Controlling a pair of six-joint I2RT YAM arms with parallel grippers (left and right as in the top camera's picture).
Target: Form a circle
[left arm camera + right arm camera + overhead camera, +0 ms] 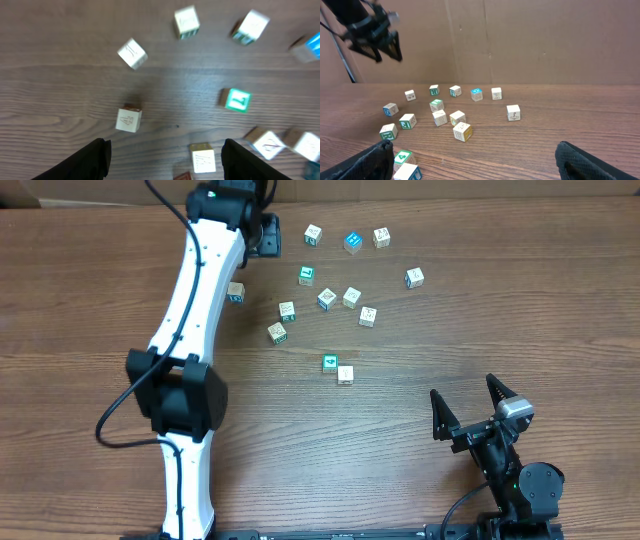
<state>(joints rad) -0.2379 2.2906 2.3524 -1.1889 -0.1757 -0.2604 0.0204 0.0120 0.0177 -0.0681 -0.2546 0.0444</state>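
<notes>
- Two grippers are in view, both with jaws spread wide and nothing between them: the left gripper [165, 145] hangs above the table [520, 310], and the right gripper [463, 388] sits near its base.
- The circle [327, 299] is only a loose scatter of small pale and teal cubes. It lies to the right of the left gripper and back toward the bases, and ahead and to the left of the right gripper.
- Under the left gripper, a pale cube [128, 120] lies just ahead of one finger, and a second pale cube [202, 159] lies just inside the other finger [245, 160].
- A teal cube [236, 100] lies farther ahead on that same side.
- One stray cube [235, 292] sits apart from the rest, just beside the left arm's white link [200, 280], which runs along that flank of the scatter.
- Nearest the right gripper, a teal cube [330, 363] and a pale cube [345, 375] sit just beside each other, with bare wood between them and its fingers.
- A cardboard wall [545, 40] stands beyond the far cubes.
</notes>
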